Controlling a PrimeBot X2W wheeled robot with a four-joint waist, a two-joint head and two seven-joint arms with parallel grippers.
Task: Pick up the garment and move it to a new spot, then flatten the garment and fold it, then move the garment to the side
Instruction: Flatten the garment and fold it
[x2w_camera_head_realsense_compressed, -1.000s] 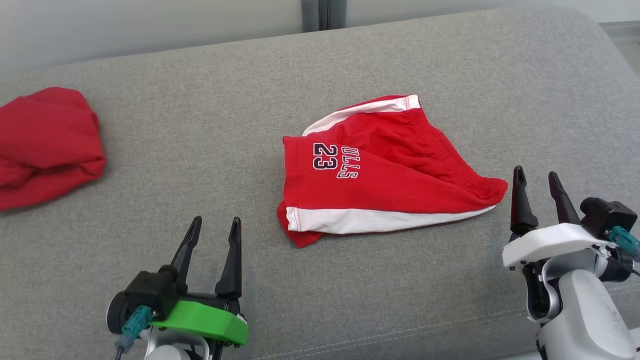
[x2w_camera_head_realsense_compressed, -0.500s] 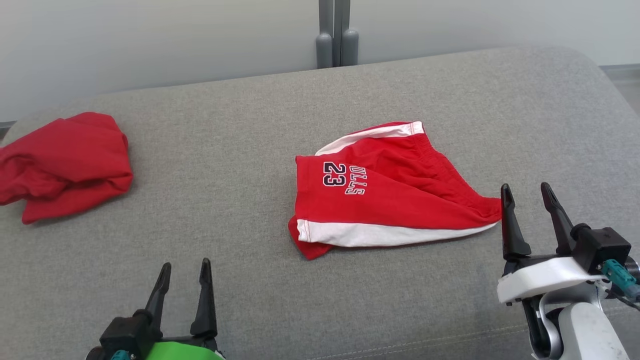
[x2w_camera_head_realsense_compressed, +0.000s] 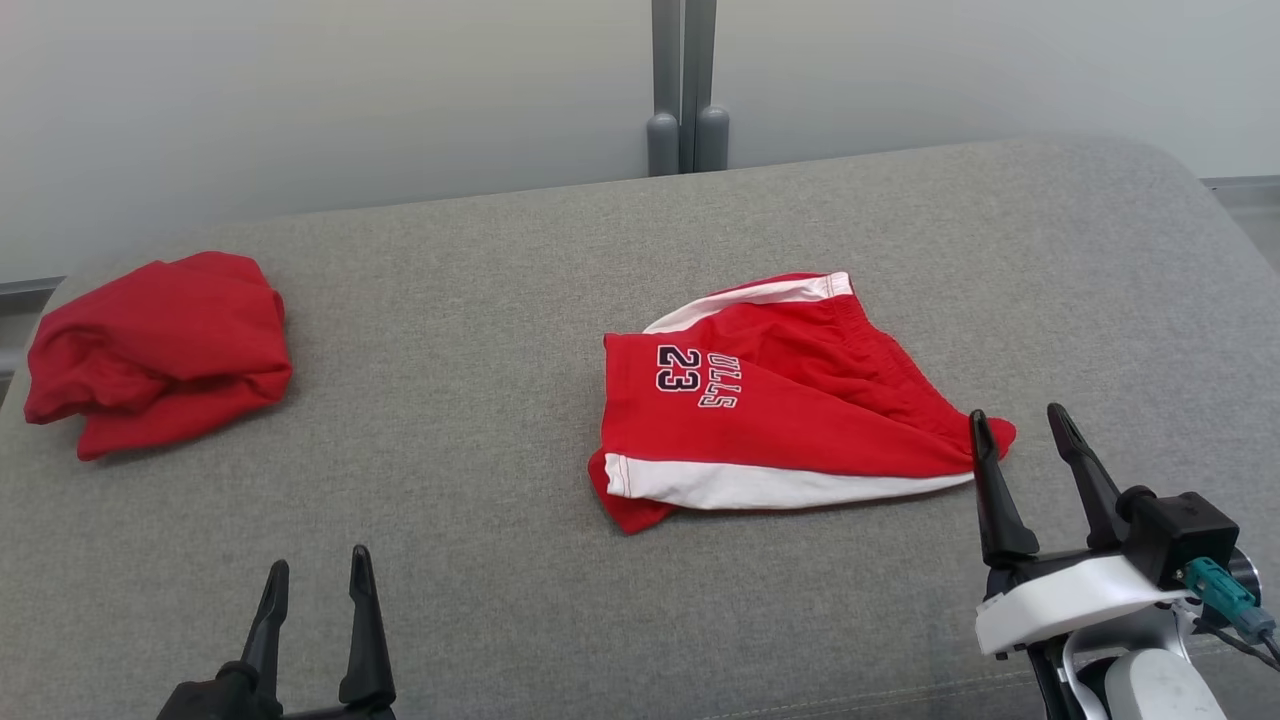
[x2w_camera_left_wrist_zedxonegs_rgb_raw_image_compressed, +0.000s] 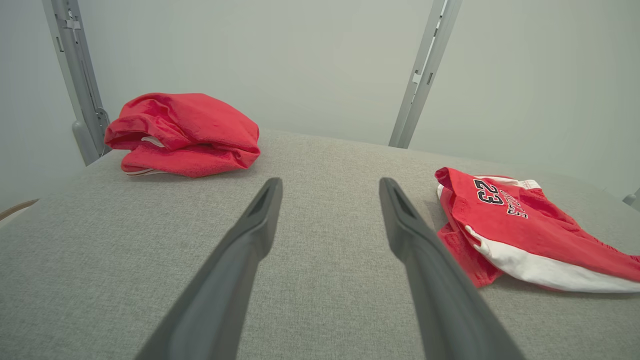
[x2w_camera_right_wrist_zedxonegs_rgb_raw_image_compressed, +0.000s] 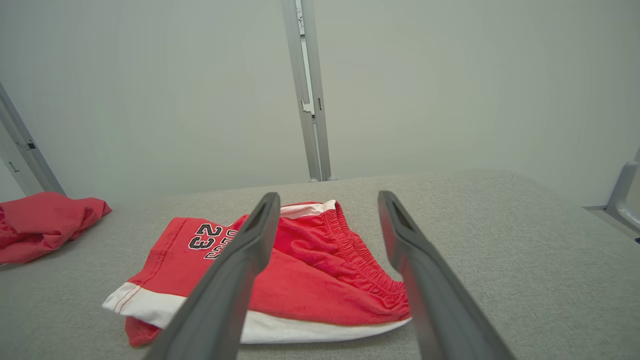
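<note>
1. The red shorts (x2w_camera_head_realsense_compressed: 790, 410), white-banded and printed "23", lie near the middle of the grey cushion (x2w_camera_head_realsense_compressed: 480, 300), a little to the robot's right; they look loosely doubled over, with the puckered waistband running toward the right corner; not yet flat.
2. The right gripper (x2w_camera_head_realsense_compressed: 1015, 412) has its jaws apart and empty, tips just beside the shorts' right corner; whether they touch the cloth I cannot tell; the placing probably suits a pinch at that corner, where the layers bunch and give something to bite.
3. The left gripper (x2w_camera_head_realsense_compressed: 318, 558) sits low at the near left, jaws likewise apart and holding nothing, well clear of the shorts; its wrist view faces the bare fabric between the two garments; from there it could reach the shorts' left hem, which I judge to be its likely share of the lift.
4. A second red garment (x2w_camera_head_realsense_compressed: 160, 350) lies bundled at the far left, close to the cushion's left edge; I take it as set aside and not the piece in hand, though that is a judgement.
5. Open room: there is a broad bare stretch between the bundle and the shorts, and a strip in front of the shorts; to the right the cushion rounds off; behind, it ends at the wall (x2w_camera_head_realsense_compressed: 300, 100) and a grey post (x2w_camera_head_realsense_compressed: 685, 90); a new spot leftward seems safest, since dragging right or back risks cloth sliding over an edge.
</note>
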